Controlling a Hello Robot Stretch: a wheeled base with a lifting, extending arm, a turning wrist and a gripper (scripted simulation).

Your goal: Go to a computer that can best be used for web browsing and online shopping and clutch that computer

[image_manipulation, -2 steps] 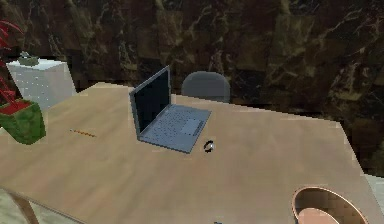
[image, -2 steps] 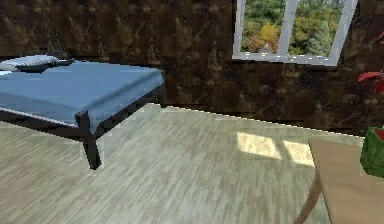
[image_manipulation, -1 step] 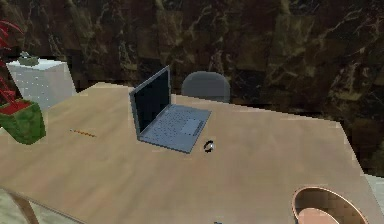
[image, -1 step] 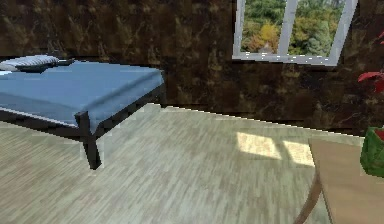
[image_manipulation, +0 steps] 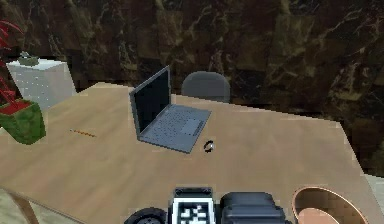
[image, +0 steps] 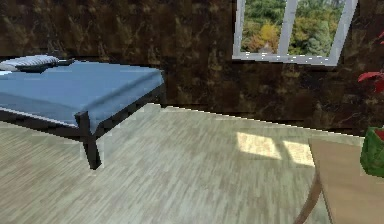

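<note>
Laptop [image_manipulation: 168, 118], grey and with its lid raised, is sitting near the middle of the wooden tabletop [image_manipulation: 270, 150] in the arm side view, its screen standing on the view's left side of the keyboard. A small dark ring-shaped thing [image_manipulation: 209, 146] is lying on the wood just beside the laptop's right corner, and a thin yellowish stick [image_manipulation: 80, 130] is lying apart from it toward the left. A green pot with a red-leaved plant [image_manipulation: 22, 120] is standing at the tabletop's left end, and a brown bowl [image_manipulation: 328, 208] is showing at the bottom right. A grey chair [image_manipulation: 205, 86] is standing behind the far edge, against the dark patterned wall [image_manipulation: 290, 50], and a white dresser [image_manipulation: 42, 82] is standing at the left. At the bottom edge a white marked square [image_manipulation: 192, 210] is showing with the pincer [image_manipulation: 148, 215] as a dark shape right of it; its far end is not making itself out, so I cannot tell its state or whether it is holding anything. In the forward view a bed [image: 70, 90] with a blue cover is standing on the pale wooden floor [image: 190, 170] to the left of a window [image: 295, 28], and the tabletop's corner is showing at the right edge.
</note>
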